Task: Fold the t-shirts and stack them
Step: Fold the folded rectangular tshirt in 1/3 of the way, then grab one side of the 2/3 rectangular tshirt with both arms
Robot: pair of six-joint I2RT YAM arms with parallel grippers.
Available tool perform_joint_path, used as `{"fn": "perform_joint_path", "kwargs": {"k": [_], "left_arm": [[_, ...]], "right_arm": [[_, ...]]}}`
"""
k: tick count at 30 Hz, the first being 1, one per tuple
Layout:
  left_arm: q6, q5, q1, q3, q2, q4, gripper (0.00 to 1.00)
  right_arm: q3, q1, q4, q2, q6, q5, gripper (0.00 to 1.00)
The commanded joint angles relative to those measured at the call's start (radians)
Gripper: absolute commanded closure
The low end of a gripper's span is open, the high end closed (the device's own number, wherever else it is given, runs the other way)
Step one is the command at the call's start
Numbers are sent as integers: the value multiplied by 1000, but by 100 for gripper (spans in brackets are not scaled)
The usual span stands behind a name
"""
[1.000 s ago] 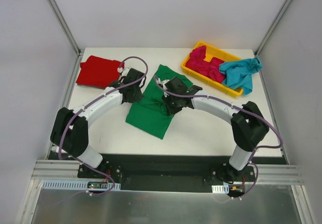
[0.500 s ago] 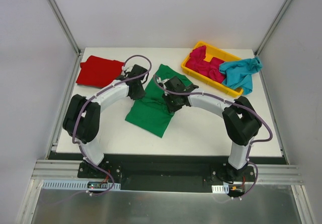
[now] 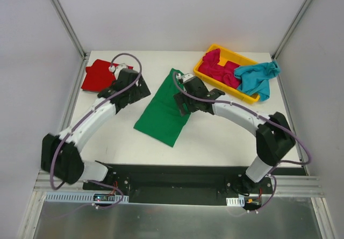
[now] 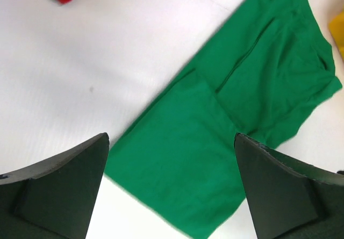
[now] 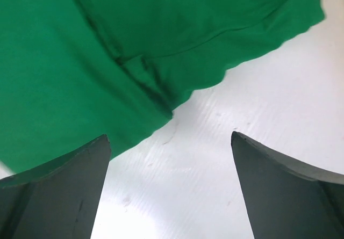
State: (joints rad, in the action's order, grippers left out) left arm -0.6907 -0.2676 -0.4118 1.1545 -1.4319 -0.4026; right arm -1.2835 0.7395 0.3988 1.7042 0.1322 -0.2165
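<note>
Four t-shirts, one tray and two arms on one tabletop.

The t-shirts come one to a colour: one green t-shirt [image 3: 164, 110] at the centre of the top view, one red t-shirt [image 3: 95, 73] at upper left, and one magenta-pink t-shirt [image 3: 217, 70] and one teal t-shirt [image 3: 257, 78] at upper right. There is a single yellow tray [image 3: 242, 57], also upper right, and a single white tabletop [image 3: 215, 142]. The two arms are the left arm [image 3: 91, 121] at lower left and the right arm [image 3: 242, 115] at lower right. Each carries one pair of jaws with two fingers, making four fingers in all.
</note>
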Motion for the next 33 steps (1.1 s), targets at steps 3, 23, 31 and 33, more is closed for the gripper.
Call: {"fn": "perform_joint_path", "kwargs": {"k": [3,23,31,33], "left_arm": [[-61,10,-1,-329,293,-38,1],[-125,320,162,-506,113,171,34],[-136,346,163,-498,-8,212,50],[-136,358,163,-496,-25,217,58]], "right_arm": [[144,107,-109,-144,19,260,4],[55,416,-46,158,162,164,12],[70,416,-25,176,141,132,25],[76,414,-25,178,133,106,25]]}}
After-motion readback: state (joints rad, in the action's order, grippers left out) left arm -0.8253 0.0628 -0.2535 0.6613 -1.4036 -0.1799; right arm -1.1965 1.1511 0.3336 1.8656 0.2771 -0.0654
